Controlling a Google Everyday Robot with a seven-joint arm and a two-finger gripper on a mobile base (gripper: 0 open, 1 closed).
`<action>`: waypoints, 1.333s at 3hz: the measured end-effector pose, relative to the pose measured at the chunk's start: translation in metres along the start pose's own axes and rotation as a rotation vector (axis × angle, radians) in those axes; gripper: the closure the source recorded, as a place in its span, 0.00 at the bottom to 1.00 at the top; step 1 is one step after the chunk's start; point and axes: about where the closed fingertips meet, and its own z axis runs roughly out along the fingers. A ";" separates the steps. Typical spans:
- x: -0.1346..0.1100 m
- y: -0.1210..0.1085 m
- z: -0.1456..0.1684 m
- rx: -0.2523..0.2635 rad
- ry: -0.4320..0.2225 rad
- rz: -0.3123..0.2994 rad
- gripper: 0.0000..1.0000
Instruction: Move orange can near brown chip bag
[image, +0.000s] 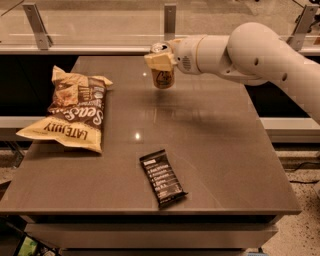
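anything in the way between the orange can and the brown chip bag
Nothing visible. The gripper holds the orange can over the far side; only bare table separates it from the brown chip bag at image left. The black snack bar lies nearer the front, off that line.

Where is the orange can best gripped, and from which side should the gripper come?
Across its upper side wall, coming level from the picture's right: the orange can is upright and round. The gripper, above the table's far middle, holds it so.
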 end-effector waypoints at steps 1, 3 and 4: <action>-0.002 0.026 0.004 -0.002 -0.015 -0.023 1.00; -0.004 0.067 0.016 -0.035 -0.022 -0.030 1.00; -0.003 0.080 0.019 -0.060 -0.021 -0.013 1.00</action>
